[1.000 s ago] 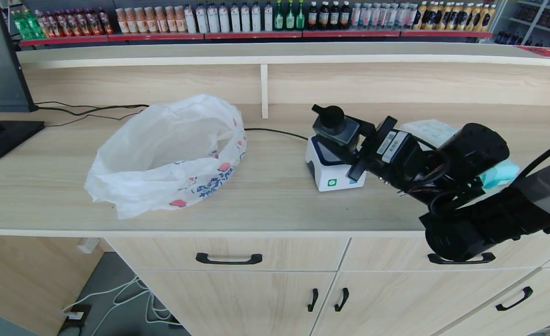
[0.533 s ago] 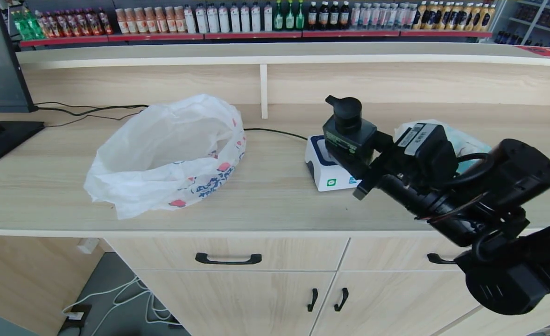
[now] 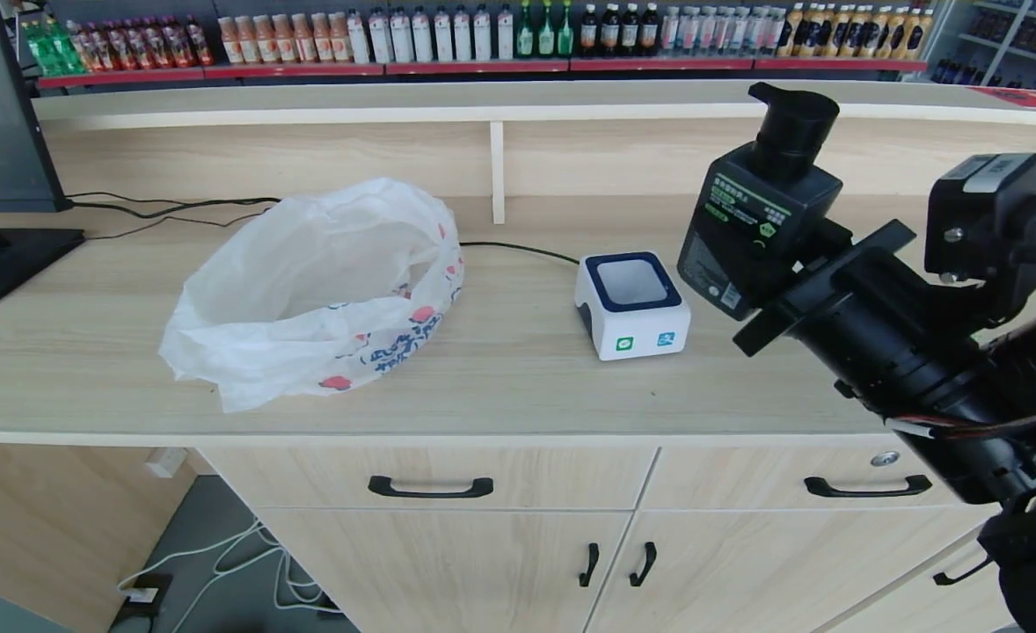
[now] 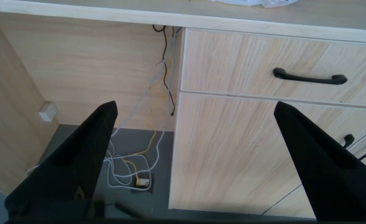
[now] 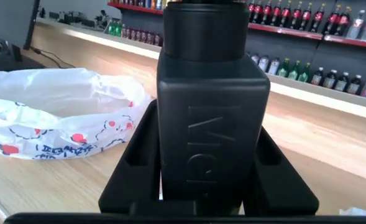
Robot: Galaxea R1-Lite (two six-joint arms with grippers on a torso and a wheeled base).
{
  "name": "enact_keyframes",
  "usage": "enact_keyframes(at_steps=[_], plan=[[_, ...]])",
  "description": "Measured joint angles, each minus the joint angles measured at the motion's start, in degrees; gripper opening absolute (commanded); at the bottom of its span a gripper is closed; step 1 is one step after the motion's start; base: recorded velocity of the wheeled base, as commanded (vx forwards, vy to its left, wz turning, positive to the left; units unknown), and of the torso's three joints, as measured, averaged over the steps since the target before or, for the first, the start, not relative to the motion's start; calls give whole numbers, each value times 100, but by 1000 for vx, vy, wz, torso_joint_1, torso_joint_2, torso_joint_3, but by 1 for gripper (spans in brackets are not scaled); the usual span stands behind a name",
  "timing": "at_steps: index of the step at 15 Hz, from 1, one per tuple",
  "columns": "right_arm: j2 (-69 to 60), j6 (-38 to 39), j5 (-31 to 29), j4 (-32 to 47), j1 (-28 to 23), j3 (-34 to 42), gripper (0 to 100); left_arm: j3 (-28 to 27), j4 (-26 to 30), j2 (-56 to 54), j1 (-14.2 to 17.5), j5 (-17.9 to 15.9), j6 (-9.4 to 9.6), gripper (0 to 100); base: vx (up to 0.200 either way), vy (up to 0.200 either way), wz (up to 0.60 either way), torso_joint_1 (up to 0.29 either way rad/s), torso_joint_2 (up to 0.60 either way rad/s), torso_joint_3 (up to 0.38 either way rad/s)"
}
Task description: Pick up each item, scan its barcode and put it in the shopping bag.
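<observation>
Shop counter [image 3: 518, 396], scanner [image 3: 631, 305] between shopping bag [image 3: 307, 352] and black bottle [image 3: 755, 220]

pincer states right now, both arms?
Left pincer: open, holding nothing.
Right pincer: shut on the black bottle.

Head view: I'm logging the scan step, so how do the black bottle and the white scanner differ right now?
The black bottle is dark with a round cap; the scanner is a white box with a dark-framed window. The bottle is held aloft in the right tool; the scanner sits on the counter. The bottle leans; the scanner sits flat. Both are boxy.
</observation>
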Motion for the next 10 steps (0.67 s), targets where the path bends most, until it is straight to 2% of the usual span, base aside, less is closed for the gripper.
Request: enact_keyframes(at_steps=[2,4,5,7,9,10], plan=[[-129,424,-402,17,13,310,0,0,0,0,0,0,0,100,0,0,0,0,0,0],[-188,840,-963,9,9,350,0,0,0,0,0,0,0,100,-200,0,0,2,2,-2],[-190,887,-1015,6,9,315,0,0,2,2,0,0,0,100,-200,0,0,17,17,2],[-188,901,-1031,17,7,293,0,0,-5,2,0,0,5,100,0,0,0,0,0,0],[-221,903,-1025,-18,-17,277,0,0,-24,0,0,-5,104,100,0,0,0,0,0,0],[-234,901,-1029,4,-50,277,0,0,-21,0,0,-5,128,100,0,200,0,27,12,2]])
